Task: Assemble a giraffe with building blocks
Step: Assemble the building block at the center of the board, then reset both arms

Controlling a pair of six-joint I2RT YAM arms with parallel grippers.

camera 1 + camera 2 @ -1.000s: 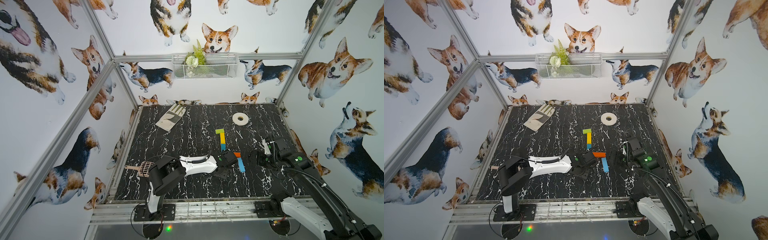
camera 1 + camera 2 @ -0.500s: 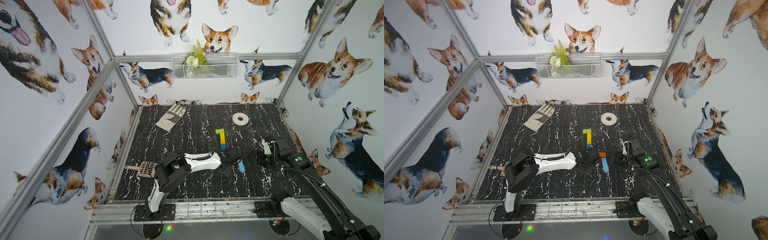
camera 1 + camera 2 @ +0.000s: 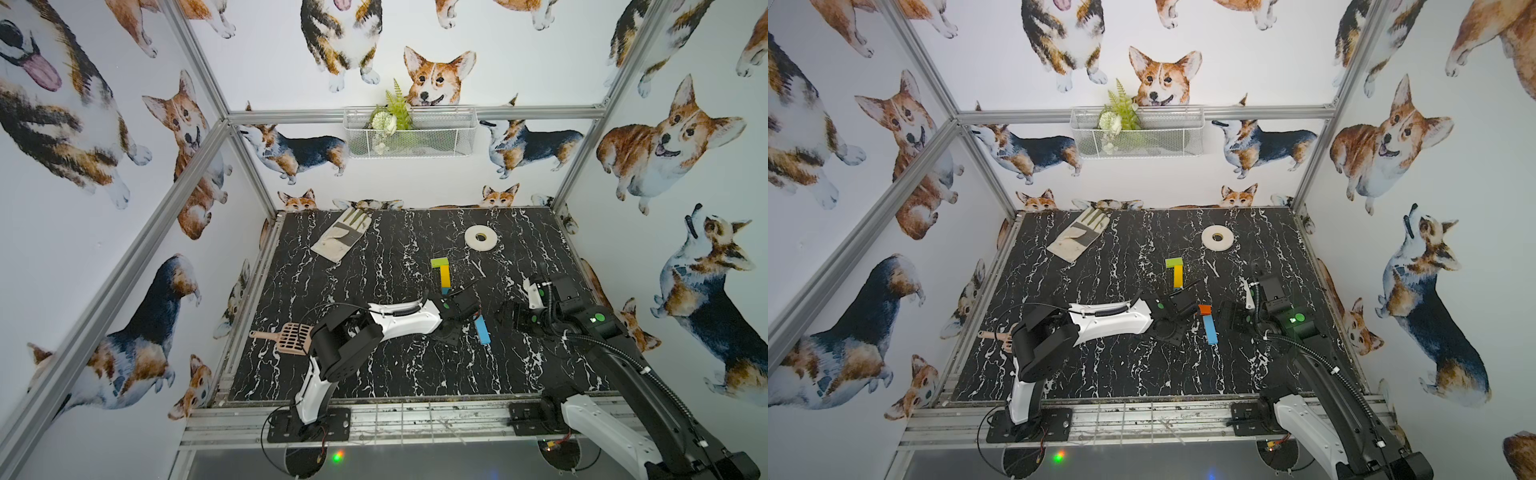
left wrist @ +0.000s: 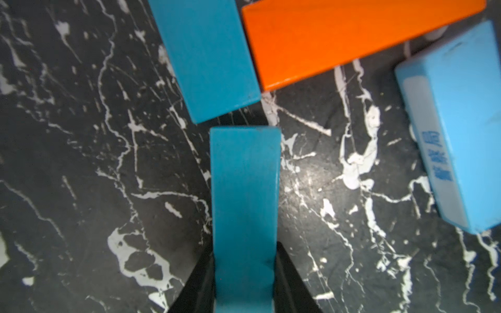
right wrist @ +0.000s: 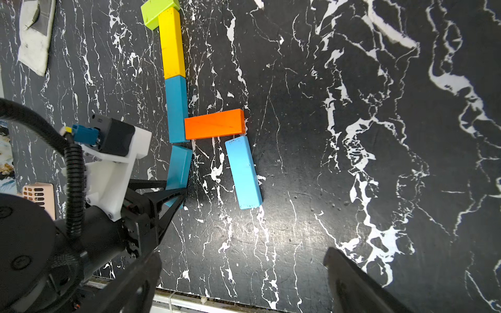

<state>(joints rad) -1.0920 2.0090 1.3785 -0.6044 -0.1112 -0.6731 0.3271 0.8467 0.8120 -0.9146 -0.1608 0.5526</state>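
Note:
The giraffe lies flat on the black marble table (image 5: 352, 162): green block (image 5: 158, 12), yellow block (image 5: 172, 43) and blue neck block (image 5: 176, 108) in a line, with an orange block (image 5: 214, 124) across. A light blue leg block (image 5: 244, 172) slants off the orange one. My left gripper (image 4: 244, 249) is shut on another blue block (image 4: 244, 189), whose far end sits just short of the neck block (image 4: 206, 57). My right gripper (image 5: 241, 254) hangs open and empty, near the table's front edge. In both top views my left arm hides part of the figure; the green block (image 3: 439, 262) and leg block (image 3: 1210, 330) show.
A white glove (image 3: 341, 235) lies at the back left. A white tape roll (image 3: 481, 238) lies at the back right. A tan slotted scoop (image 3: 286, 336) rests near the left edge, beside my left arm's elbow. A wire basket (image 3: 409, 133) hangs on the back wall.
My left arm has swung its gripper, with the blue block in it, in toward the near end of the neck. It now covers the orange block in a top view. The right arm has stayed put.

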